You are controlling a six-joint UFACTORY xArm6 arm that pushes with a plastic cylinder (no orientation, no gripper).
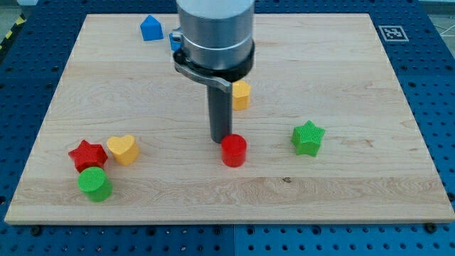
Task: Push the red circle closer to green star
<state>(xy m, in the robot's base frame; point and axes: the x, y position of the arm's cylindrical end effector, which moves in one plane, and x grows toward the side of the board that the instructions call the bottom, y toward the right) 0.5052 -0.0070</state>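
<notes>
The red circle (234, 151) lies on the wooden board (341, 78) a little below the board's middle. The green star (308, 138) lies to its right, about a hundred pixels away and slightly higher. My tip (219, 140) stands at the red circle's upper left edge, touching it or nearly so. The dark rod rises from there to the grey arm body at the view's top.
A yellow block (242, 94) sits just right of the rod, partly hidden. A blue house-shaped block (151, 28) lies at the top left, another blue block (175, 41) mostly hidden by the arm. At the lower left lie a red star (87, 154), a yellow heart (123, 149) and a green circle (94, 184).
</notes>
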